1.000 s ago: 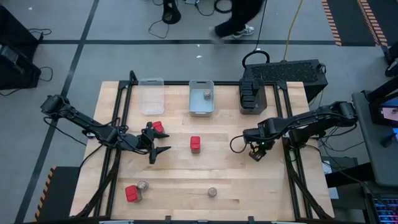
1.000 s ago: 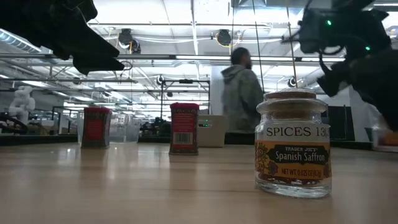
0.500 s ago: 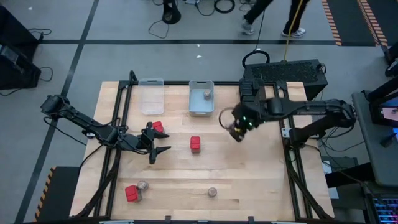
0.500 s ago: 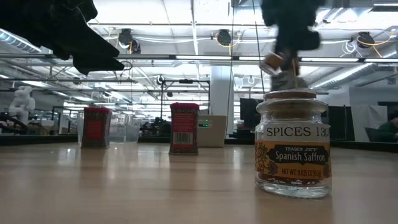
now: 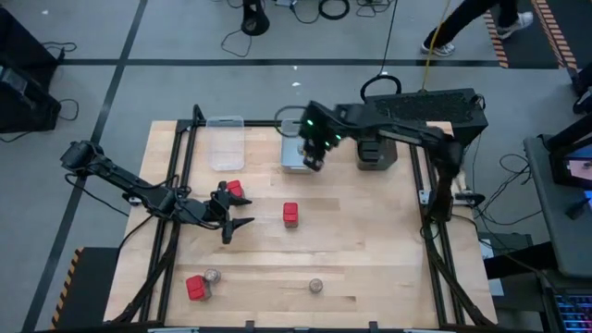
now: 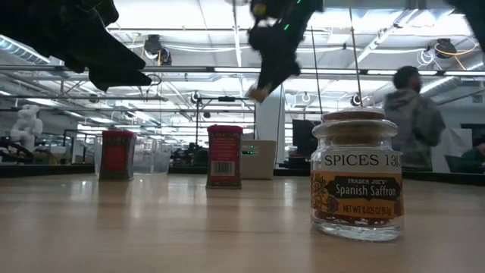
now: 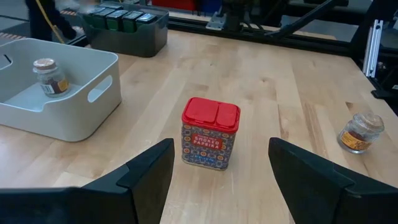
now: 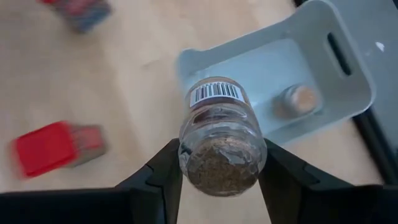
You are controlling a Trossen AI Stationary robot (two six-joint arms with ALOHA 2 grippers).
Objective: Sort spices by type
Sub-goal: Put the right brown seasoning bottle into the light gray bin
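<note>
I am carrying a jar (image 8: 221, 137), clamped sideways in my right gripper (image 5: 314, 157), toward the grey bin (image 8: 348, 65) beyond my jaws, where one jar (image 8: 297, 99) sits. Next: centre, lower, release. My left gripper (image 7: 217, 180), jaws apart, is waiting before a red tin (image 7: 210, 132). The label is facing the wrist camera.

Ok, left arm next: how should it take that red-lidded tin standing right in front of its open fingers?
Take the red-lidded tin by its two flat side walls, below the lid. It stands upright, and the open left gripper already faces it with the fingers either side, so a level, straight-ahead approach looks best. Its boxy shape gives the pads parallel faces.
</note>
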